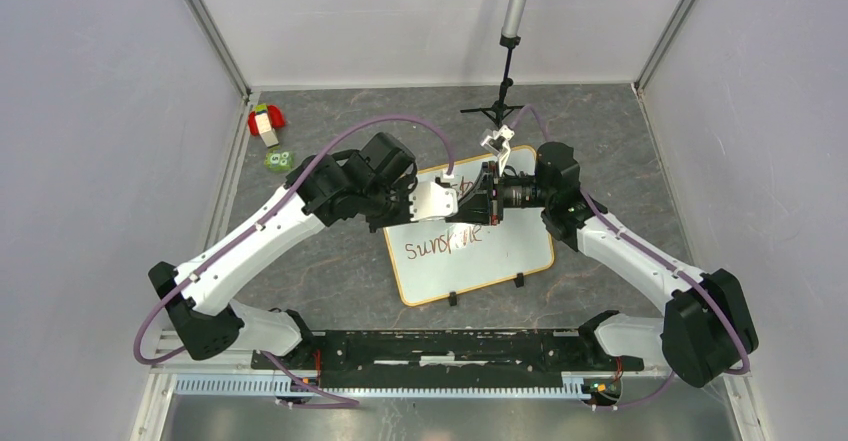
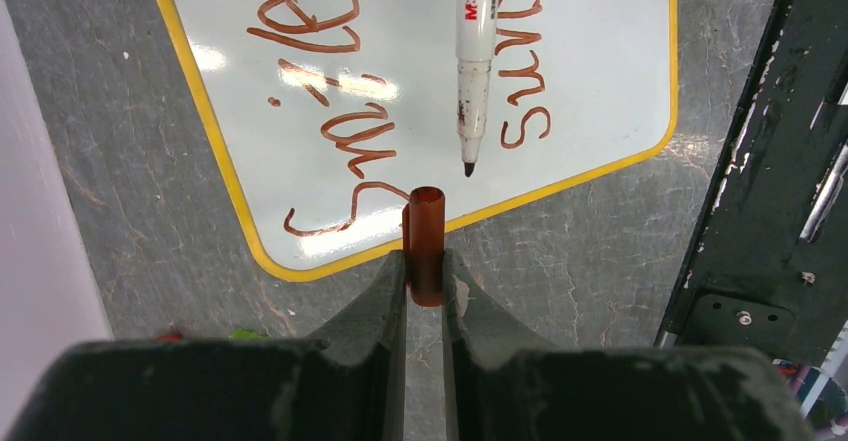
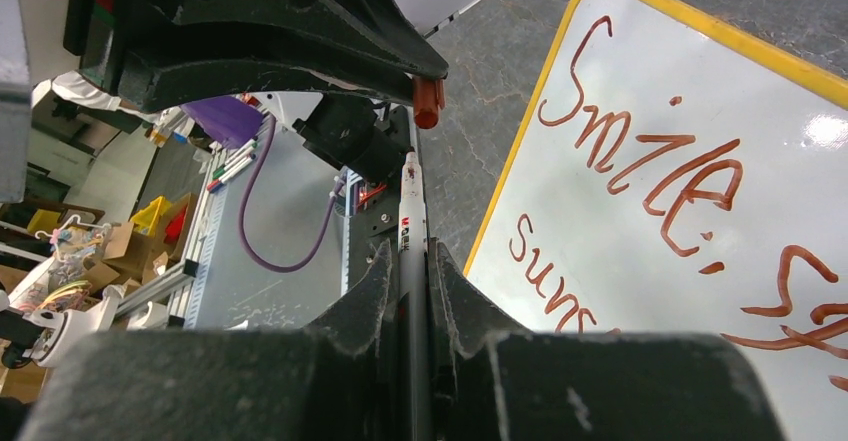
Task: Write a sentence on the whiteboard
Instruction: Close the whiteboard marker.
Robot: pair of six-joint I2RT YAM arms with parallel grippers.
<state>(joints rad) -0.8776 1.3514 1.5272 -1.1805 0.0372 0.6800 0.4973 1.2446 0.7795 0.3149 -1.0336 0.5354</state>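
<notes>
The whiteboard (image 1: 505,261), white with a yellow-orange frame, lies flat on the grey table. Its dark red sentence (image 1: 441,245) reads "sunshine" on the lower line; the arms hide the upper line. In the left wrist view the board (image 2: 600,81) shows "Smile" (image 2: 330,91). My left gripper (image 2: 425,261) is shut on the red-brown marker cap (image 2: 426,241), its open end facing the marker's tip. My right gripper (image 3: 410,256) is shut on the white marker (image 3: 410,211). The bare tip (image 2: 468,169) sits a short gap from the cap (image 3: 428,101). Both grippers (image 1: 462,193) (image 1: 487,201) meet above the board.
Small red, white and green toys (image 1: 266,123) lie at the back left. A black tripod stand (image 1: 500,111) with a white pole (image 1: 497,143) stands behind the board. Two black clips (image 1: 519,281) sit on the board's near edge. Walls close in both sides.
</notes>
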